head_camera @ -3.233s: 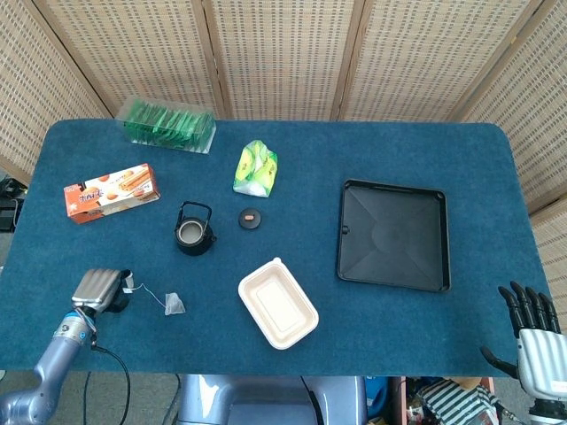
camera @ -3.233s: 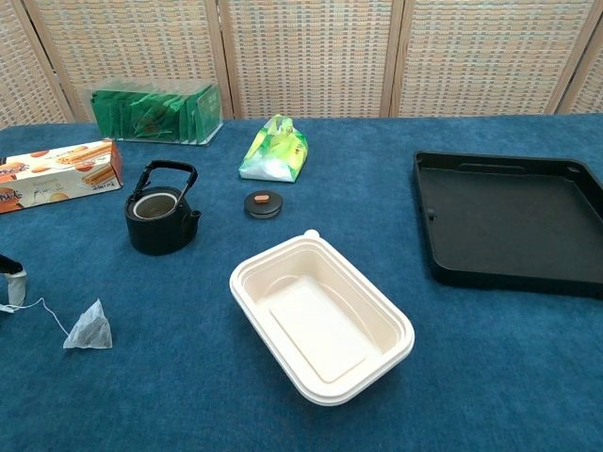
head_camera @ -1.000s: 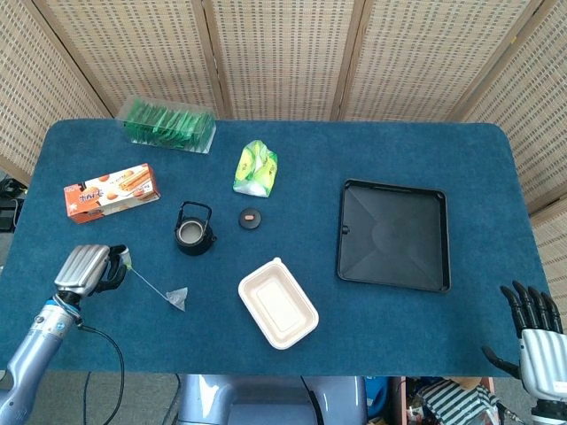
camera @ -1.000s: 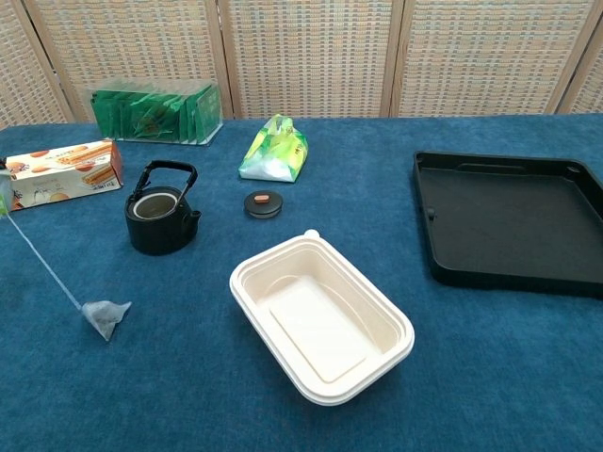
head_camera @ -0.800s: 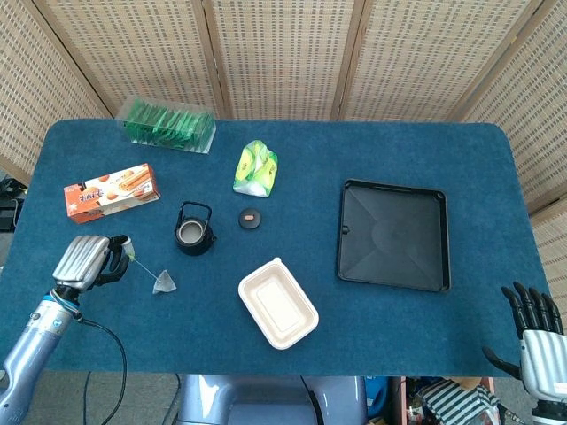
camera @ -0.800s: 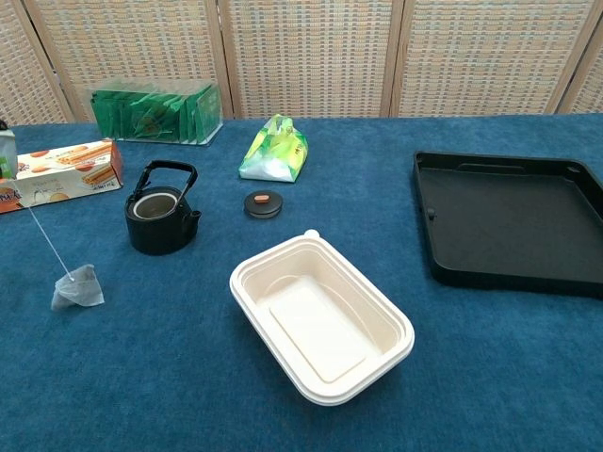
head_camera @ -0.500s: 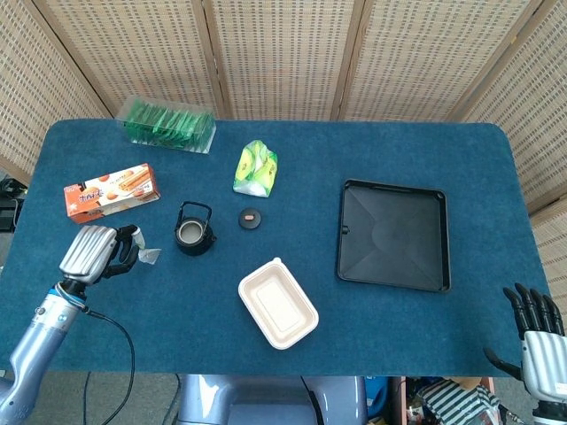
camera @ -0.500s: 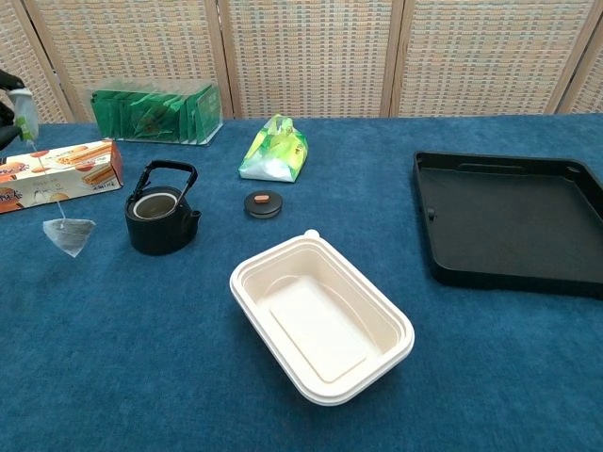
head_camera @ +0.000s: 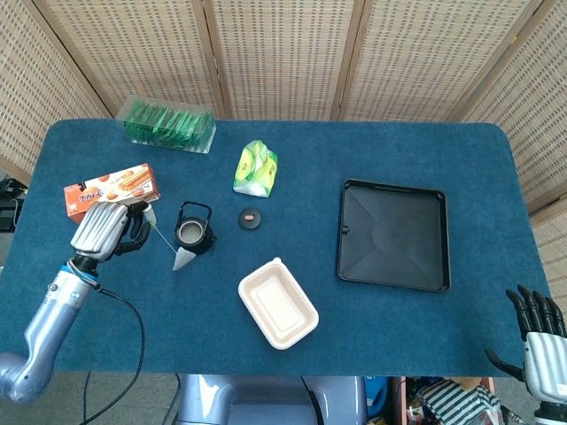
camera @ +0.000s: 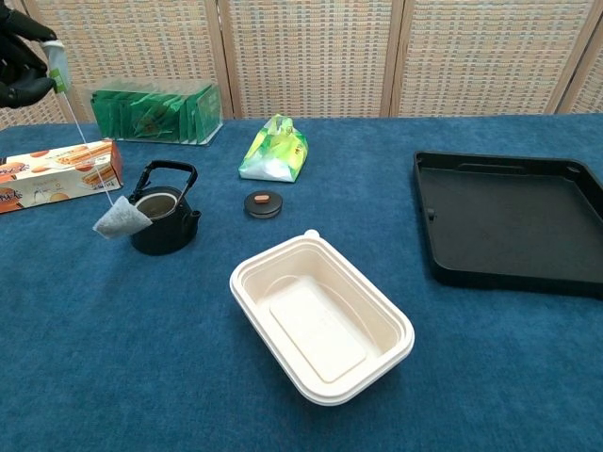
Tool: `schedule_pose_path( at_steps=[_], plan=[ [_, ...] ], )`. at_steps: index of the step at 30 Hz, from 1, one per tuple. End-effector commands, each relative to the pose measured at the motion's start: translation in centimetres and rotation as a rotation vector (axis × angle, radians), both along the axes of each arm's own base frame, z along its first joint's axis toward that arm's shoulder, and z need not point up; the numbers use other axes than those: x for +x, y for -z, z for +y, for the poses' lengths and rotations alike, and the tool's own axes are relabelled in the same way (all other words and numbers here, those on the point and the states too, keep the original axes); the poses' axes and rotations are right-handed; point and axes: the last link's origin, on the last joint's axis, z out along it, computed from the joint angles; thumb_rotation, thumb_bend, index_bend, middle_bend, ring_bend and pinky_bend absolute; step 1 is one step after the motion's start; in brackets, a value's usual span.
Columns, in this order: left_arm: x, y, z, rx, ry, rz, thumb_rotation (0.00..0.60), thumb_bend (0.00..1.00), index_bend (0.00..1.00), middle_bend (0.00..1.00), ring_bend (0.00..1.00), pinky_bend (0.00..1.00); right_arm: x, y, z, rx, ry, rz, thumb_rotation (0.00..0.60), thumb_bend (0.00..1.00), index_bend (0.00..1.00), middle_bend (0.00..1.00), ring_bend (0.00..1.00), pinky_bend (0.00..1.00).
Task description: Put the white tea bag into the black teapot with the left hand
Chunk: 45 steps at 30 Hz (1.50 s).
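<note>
My left hand [head_camera: 111, 230] [camera: 24, 58] is raised over the table's left side and pinches the paper tag of the white tea bag's string. The tea bag [head_camera: 183, 258] [camera: 117, 220] hangs in the air on that string, just left of the black teapot [head_camera: 194, 230] [camera: 162, 209] and about level with its rim. The teapot stands open, and its small round lid [head_camera: 251, 218] [camera: 264, 203] lies on the cloth to its right. My right hand [head_camera: 536, 335] hangs off the table's near right corner, fingers spread, holding nothing.
An orange biscuit box [head_camera: 108, 190] lies just behind my left hand. A clear box of green packets [head_camera: 168, 125] stands at the back left. A green-yellow pouch [head_camera: 256, 168], a white plastic container [head_camera: 277, 304] and a black tray [head_camera: 392, 234] fill the middle and right.
My left hand has lifted the tea bag off the cloth and carried it forward and right. The bag now swings beside the teapot. The right hand has stayed put.
</note>
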Motion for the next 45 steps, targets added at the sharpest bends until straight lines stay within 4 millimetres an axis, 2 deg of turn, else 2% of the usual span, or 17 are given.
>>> schedule_pose_path(
  at_steps=[1, 12, 29, 45],
  plan=[
    [0.6, -0.1, 1.3, 0.011, -0.002, 0.003, 0.6, 0.54, 0.68, 0.79, 0.75, 0.67, -0.1, 0.0, 0.0, 0.001, 0.004, 0.0, 0.6, 0.02, 0.14, 0.12, 0.0, 0.05],
    [1.9, 0.9, 4.0, -0.004, -0.025, 0.003, 0.6, 0.54, 0.68, 0.79, 0.75, 0.67, -0.4, 0.2, 0.1, 0.01, 0.021, -0.003, 0.6, 0.02, 0.14, 0.12, 0.0, 0.05],
    [2.3, 2.5, 5.0, -0.031, -0.023, 0.032, 0.6, 0.54, 0.68, 0.79, 0.75, 0.67, -0.7, 0.2, 0.4, 0.008, 0.039, -0.006, 0.6, 0.02, 0.14, 0.12, 0.0, 0.05],
    [0.4, 2.2, 5.0, 0.002, -0.068, 0.061, 0.6, 0.54, 0.68, 0.79, 0.75, 0.67, -0.6, 0.2, 0.3, 0.012, 0.04, -0.003, 0.6, 0.02, 0.14, 0.12, 0.0, 0.05]
  ],
)
